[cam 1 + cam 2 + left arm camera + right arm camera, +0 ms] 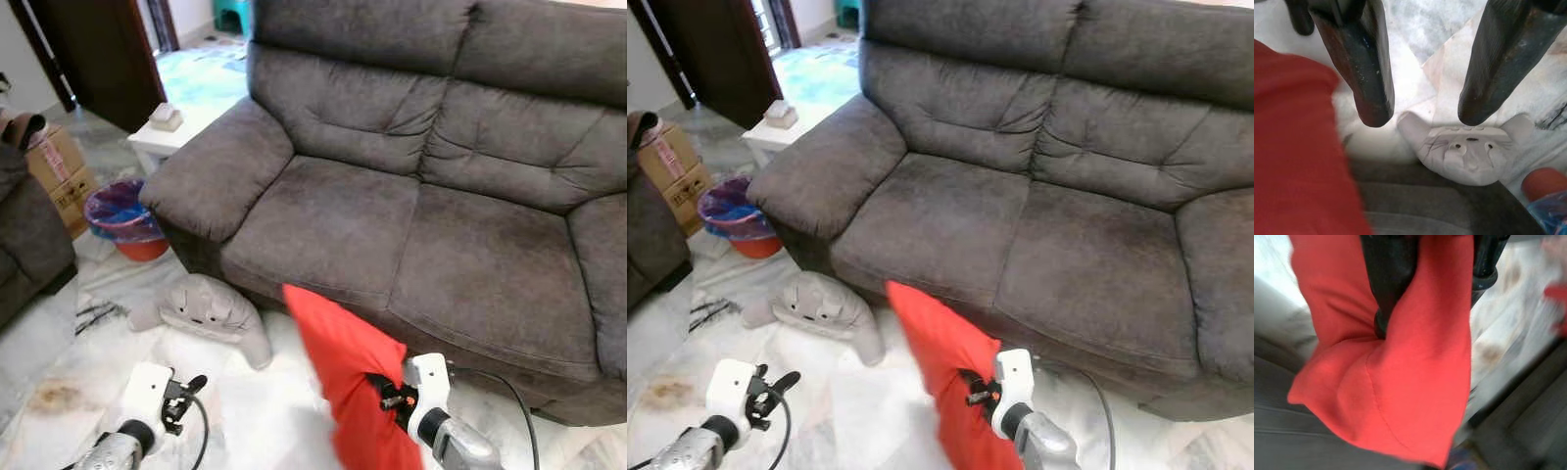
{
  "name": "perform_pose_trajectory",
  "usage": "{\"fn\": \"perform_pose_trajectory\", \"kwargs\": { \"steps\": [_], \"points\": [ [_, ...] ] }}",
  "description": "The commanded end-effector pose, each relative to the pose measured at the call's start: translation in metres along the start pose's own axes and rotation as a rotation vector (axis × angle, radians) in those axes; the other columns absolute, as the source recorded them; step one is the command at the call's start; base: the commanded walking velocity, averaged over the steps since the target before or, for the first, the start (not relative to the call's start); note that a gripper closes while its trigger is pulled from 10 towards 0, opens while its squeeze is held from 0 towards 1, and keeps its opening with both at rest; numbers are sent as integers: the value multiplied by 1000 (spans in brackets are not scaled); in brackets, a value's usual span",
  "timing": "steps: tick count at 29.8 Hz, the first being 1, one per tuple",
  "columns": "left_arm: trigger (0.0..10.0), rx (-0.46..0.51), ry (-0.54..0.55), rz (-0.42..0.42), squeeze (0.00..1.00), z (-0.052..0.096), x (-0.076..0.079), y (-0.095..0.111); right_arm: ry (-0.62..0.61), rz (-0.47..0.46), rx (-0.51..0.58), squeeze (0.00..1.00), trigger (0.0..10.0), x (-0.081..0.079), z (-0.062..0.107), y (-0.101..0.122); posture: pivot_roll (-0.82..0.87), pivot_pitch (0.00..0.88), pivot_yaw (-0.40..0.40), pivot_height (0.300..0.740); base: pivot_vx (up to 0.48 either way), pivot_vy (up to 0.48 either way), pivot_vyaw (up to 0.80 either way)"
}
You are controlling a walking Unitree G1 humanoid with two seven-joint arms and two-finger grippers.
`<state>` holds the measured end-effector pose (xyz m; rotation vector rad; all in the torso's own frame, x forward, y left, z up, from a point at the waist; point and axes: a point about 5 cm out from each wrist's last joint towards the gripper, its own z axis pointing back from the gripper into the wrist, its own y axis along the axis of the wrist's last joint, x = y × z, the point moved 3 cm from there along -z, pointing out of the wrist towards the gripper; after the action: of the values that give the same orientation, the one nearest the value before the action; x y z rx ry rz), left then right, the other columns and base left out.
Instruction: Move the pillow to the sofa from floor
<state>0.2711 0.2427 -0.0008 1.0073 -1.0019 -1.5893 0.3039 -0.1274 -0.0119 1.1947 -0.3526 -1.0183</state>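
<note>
A red pillow [338, 362] hangs off the floor in front of the dark grey sofa [333, 225], its top corner at the height of the seat's front edge. My right gripper [384, 392] is shut on the pillow's side; in the right wrist view the red pillow [1400, 382] is pinched between the black fingers [1388, 284]. My left gripper [186, 392] is open and holds nothing, low at the left above the floor. A grey cat-faced plush cushion [206, 308] lies on the floor by the sofa's left front, and the plush cushion [1464, 152] lies just beyond the left fingers [1369, 73].
A white side table [162, 137] stands beside the sofa's left arm. A red bin with a blue liner [127, 220] and a cardboard box [59, 171] sit further left. A dark armchair [24, 245] fills the left edge. A black cable [98, 313] hangs from each of my grippers above the marble floor.
</note>
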Motion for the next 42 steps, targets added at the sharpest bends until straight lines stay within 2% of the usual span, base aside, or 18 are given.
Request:
{"fn": "perform_pose_trajectory", "kwargs": {
  "steps": [1,3,4,5,8,12,13,14,17,18,21,24,25,26,27,31,35,42],
  "points": [
    [10000,-54,-83,-24,0,6,7,-9,134,154,48,0,10000,-12,-9,28,175,134,-16,740,0,0,0],
    [10000,-81,-168,-55,0,10,13,-12,190,189,20,0,10000,-16,-9,28,175,133,-16,740,0,0,0],
    [10000,-106,-246,-83,0,15,19,-16,238,210,-3,0,10000,-19,-8,27,178,134,-17,740,0,0,0],
    [10000,-106,-246,-83,0,15,19,-16,238,210,-3,0,10000,-19,-8,27,178,134,-17,740,0,0,0],
    [10000,-207,-476,-153,0,35,29,-25,356,264,-72,0,10000,-26,-4,20,184,135,-19,740,0,0,0],
    [10000,-284,-609,-262,0,48,32,-32,404,305,-127,0,10000,-29,-1,12,189,134,-20,740,0,0,0],
    [10000,-319,-675,-290,0,55,33,-34,415,314,-145,0,10000,-30,-1,10,188,134,-18,740,0,0,0],
    [10000,-319,-675,-290,0,55,33,-34,415,314,-145,0,10000,-30,-1,10,188,134,-18,740,0,0,0],
    [10000,-376,-798,-328,0,67,37,-27,431,352,-208,0,10000,-31,1,0,187,134,-18,740,0,0,0],
    [10000,-395,-849,-366,0,71,39,-22,438,359,-224,0,10000,-31,3,-4,191,132,-18,740,0,0,0],
    [10000,-396,-872,-378,0,72,38,-14,444,349,-223,0,10000,-32,3,-5,193,132,-16,740,0,0,0],
    [10000,-366,-837,-422,0,66,28,-4,454,353,-224,0,10000,-31,5,-4,190,130,-12,740,0,0,0],
    [10000,-353,-800,-437,604,62,22,-2,453,355,-225,0,10000,-28,7,-3,189,127,-8,740,0,0,0],
    [10000,-353,-800,-437,604,62,22,-2,453,355,-225,0,10000,-28,7,-3,189,127,-8,740,0,0,0],
    [10000,-361,-786,-432,1000,61,18,-3,453,357,-227,0,10000,-27,8,-2,188,127,-7,740,0,0,0],
    [10000,-436,-797,-450,1000,70,10,-9,472,375,-235,0,10000,-22,11,2,185,121,-5,740,0,0,0],
    [10000,-456,-772,-491,1000,73,0,-14,519,393,-274,0,10000,-21,17,-1,189,115,-6,740,0,0,0],
    [10000,-474,-794,-491,1000,78,-2,-16,558,422,-337,0,10000,-21,23,-10,190,105,-6,740,0,0,0]
  ]
}}
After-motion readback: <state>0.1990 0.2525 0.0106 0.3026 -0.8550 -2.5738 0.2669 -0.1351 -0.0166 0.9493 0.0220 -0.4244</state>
